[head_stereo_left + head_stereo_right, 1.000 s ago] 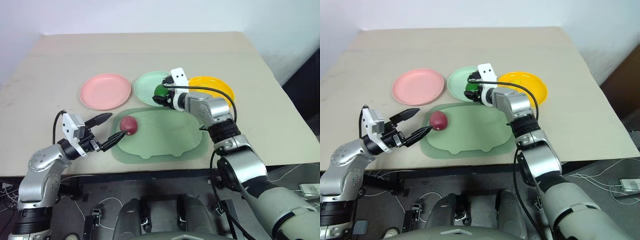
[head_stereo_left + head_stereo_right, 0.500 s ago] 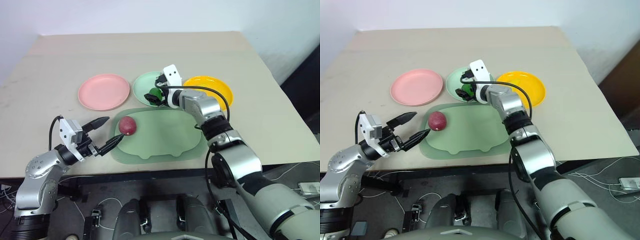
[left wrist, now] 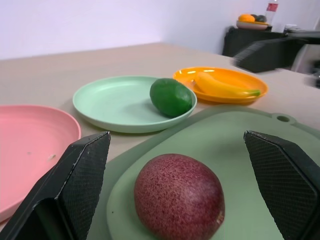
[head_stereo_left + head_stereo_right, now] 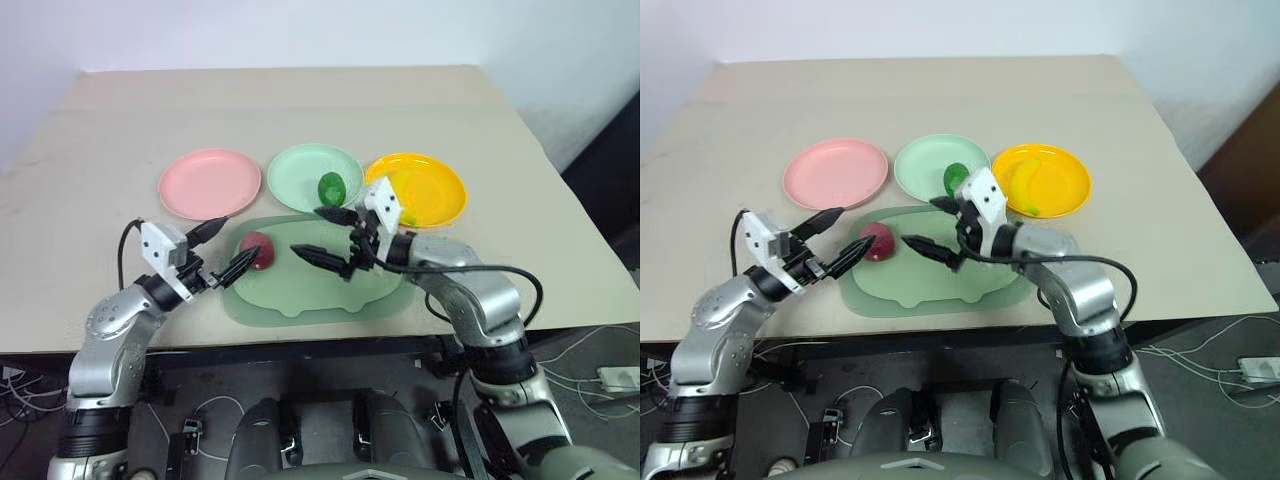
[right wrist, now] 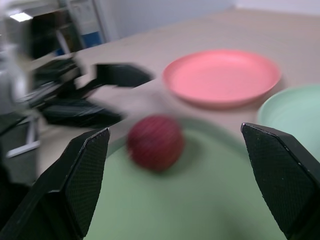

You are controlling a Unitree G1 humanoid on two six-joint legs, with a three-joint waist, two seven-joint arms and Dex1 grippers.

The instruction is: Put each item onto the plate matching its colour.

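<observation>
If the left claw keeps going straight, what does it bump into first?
Most likely the red fruit on the tray: it lies right ahead of the left gripper, between its open jaws.

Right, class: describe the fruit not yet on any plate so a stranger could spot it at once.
Start at the large translucent green tray on the table's near side, below the three round plates. At its left end lies the dark red fruit, round and speckled, the only fruit resting on the tray.
</observation>
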